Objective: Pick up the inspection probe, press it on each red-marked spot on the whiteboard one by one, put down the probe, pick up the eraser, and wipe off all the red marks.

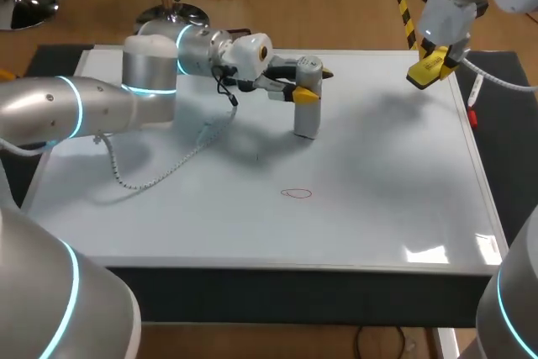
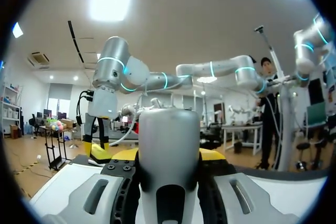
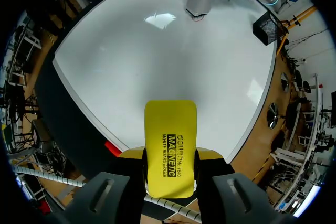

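Both arm shoulders crowd the near corners of the head view. Past them the whiteboard (image 1: 378, 166) carries one red oval mark (image 1: 296, 193) toward its near middle. Farther on, the left gripper (image 1: 309, 86) clamps the grey inspection probe (image 1: 305, 119), which stands upright with its foot on the board, well apart from the oval. The right gripper (image 1: 433, 65) hangs above the far right corner, gripping the yellow eraser (image 1: 420, 73).

Left wrist view: the probe fills the gap between the yellow tips, both pressing on it.

Right wrist view: the eraser sits pinched between the fingers, over the board's edge. Ahead, the probe stands with what looks like a small red scribble (image 3: 197, 18) at its foot, the oval beyond it.
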### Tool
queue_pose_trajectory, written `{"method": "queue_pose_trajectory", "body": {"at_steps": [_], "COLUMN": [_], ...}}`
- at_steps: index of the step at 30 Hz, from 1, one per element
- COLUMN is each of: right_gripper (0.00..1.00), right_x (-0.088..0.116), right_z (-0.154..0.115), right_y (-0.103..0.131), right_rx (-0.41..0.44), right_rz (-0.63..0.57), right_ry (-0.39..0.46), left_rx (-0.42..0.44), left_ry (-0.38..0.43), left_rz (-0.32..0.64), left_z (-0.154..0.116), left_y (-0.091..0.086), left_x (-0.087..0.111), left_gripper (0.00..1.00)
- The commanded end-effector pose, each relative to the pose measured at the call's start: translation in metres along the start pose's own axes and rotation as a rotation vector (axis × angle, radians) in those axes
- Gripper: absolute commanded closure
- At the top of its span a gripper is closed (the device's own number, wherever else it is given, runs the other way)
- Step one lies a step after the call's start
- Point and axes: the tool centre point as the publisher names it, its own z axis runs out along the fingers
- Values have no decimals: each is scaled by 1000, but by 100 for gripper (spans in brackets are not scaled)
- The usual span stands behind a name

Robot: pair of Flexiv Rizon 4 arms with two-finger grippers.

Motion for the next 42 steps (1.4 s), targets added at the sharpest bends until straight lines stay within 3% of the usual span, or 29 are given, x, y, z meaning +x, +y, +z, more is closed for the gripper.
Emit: {"method": "queue_pose_trajectory", "body": {"at_steps": [1,15,42], "right_gripper": [100,100,100], "right_x": [-1,-1,-1], "right_z": [-1,-1,-1], "right_y": [-1,-1,-1], "right_rx": [1,1,1], "right_rz": [-2,-2,-2], "right_ry": [4,4,4], "left_rx": [5,-28,-34], "left_ry": [14,1,-7], "left_rz": [-4,-14,-15], "left_z": [-1,-3,-5], "left_y": [3,13,13], "left_x": [-5,-5,-2], "left_gripper": [100,100,100]}}
